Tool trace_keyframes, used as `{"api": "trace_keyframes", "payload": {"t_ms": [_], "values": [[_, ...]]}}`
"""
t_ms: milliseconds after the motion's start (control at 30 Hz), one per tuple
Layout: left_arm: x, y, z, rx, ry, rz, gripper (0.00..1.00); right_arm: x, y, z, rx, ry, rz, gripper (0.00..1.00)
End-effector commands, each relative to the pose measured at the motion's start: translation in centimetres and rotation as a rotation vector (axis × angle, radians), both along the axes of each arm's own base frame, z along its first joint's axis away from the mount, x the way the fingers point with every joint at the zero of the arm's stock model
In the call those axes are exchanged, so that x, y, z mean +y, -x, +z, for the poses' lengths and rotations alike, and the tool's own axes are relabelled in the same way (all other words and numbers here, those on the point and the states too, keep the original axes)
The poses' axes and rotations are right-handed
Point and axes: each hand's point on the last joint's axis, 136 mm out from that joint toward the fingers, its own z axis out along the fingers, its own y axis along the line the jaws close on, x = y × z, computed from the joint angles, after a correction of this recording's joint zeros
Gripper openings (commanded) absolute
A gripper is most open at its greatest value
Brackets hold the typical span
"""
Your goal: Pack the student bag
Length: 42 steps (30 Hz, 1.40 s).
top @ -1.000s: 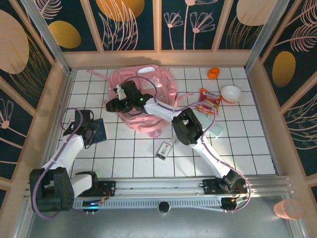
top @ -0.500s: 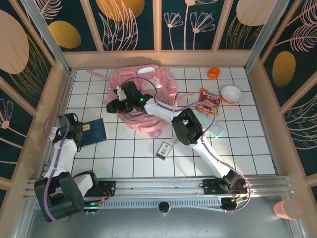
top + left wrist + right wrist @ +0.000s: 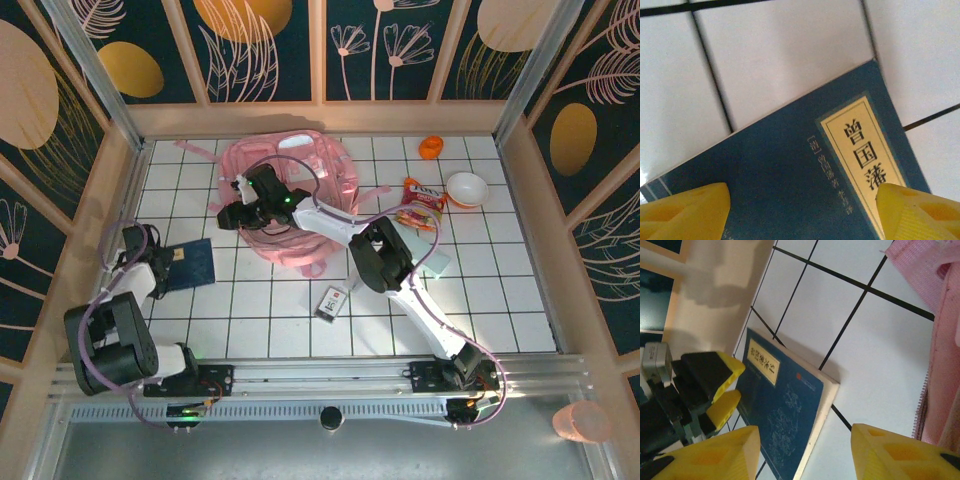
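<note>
Both of my jaws stand open, and neither one has hold of anything. My left gripper [image 3: 150,263] is down low by the left wall of the table [image 3: 500,300]. Its yellow fingers [image 3: 685,210] are set wide apart. A blue book [image 3: 193,264] lies flat on the white tiles, just beside that gripper. From my left wrist I see one end of the book between the two fingers (it has a pale label with writing on it). I cannot tell if the fingers touch the book.

My right gripper [image 3: 228,213] hangs over the left edge of the pink bag [image 3: 320,175]. Its fingers [image 3: 710,455] have a gap between them, and through that gap I see tiles and the blue book down below. Pink cloth with a zip is just beside the right-hand finger, but it is not between the two.

The pink bag lies at the back of the table, near the middle. It is the biggest thing on the table.

To the right of the bag are some snack packs [image 3: 420,205], a white bowl [image 3: 466,188] and a little orange thing [image 3: 430,147]. A small pack [image 3: 331,300] lies on the tiles in front of the bag, well apart from the book.
</note>
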Motion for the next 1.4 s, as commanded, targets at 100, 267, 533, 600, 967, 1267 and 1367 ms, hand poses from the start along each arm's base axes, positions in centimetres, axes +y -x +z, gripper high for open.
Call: {"api": "trace_keyframes", "payload": {"t_ms": [100, 267, 533, 600, 967, 1267, 1367], "values": [[-0.7, -6.0, 0.8, -0.098, 0.027, -0.194, 0.76, -0.9, -0.7, 2.7, -0.045, -0.012, -0.027, 0.51], [-1.0, -8.8, 1.1, -0.128, 0.035, -0.271, 0.75, -0.9, -1.0, 2.4, -0.031, -0.009, -0.053, 0.51], [-4.8, -11.1, 3.1, -0.212, 0.089, -0.409, 0.82, 0.0, 0.3, 1.1, -0.021, 0.019, -0.026, 0.49], [-3.9, -10.4, 4.9, -0.189, -0.002, -0.441, 0.87, 0.1, 0.9, 0.7, -0.025, 0.036, -0.016, 0.49], [-4.8, -4.4, 4.0, -0.194, 0.063, -0.552, 0.75, 0.1, 2.1, -2.4, -0.100, 0.178, 0.056, 0.43], [-6.7, -2.7, 1.3, -0.206, 0.167, -0.546, 0.61, -0.2, 2.8, -5.7, -0.117, 0.233, 0.143, 0.38], [-7.0, -2.2, 0.6, -0.195, 0.184, -0.541, 0.59, -0.7, 3.0, -6.9, -0.126, 0.265, 0.168, 0.37]]}}
